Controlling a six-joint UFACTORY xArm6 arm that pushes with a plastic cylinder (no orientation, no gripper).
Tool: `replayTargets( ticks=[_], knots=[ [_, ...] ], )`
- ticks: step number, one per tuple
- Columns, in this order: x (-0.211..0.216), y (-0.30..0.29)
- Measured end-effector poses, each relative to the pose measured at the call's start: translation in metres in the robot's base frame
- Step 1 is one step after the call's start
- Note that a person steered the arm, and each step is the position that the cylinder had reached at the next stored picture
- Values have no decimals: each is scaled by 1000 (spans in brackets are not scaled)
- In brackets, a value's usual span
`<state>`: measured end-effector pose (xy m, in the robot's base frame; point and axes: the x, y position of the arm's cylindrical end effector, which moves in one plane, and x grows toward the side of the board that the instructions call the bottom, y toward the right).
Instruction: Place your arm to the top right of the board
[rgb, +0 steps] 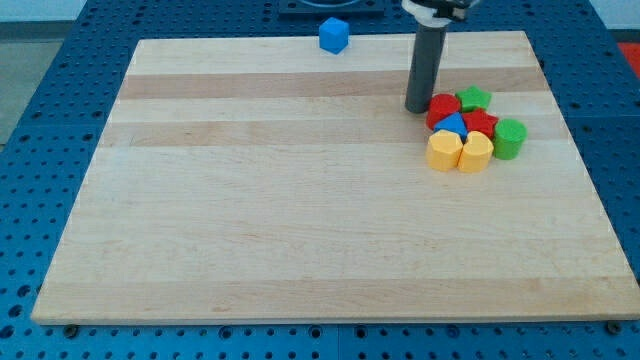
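Blue cube (334, 35) at upper middle edge of wooden surface (300, 220); the arm's tip (417, 108) upper right, just left of red block (441, 108), clustered with green star (473, 98), yellow blocks (444, 150); no hand fitted, state cannot be told.

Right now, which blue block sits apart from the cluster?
The blue cube at the view's top edge, alone; the other blue block is wedged inside the cluster beside my tip.

No lettering, labels, brand marks or numbers can be read anywhere in the camera view: the wooden counter (300, 200), the coloured blocks and the dark rod all appear unmarked.
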<state>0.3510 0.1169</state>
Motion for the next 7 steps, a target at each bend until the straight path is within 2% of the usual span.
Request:
replayTargets(
  ticks=[1, 2, 3, 4, 5, 6, 7],
  knots=[
    [19, 3],
    [20, 3],
    [-19, 2],
    [-78, 41],
    [-108, 150],
    [-109, 183],
    [-141, 144]
  ],
)
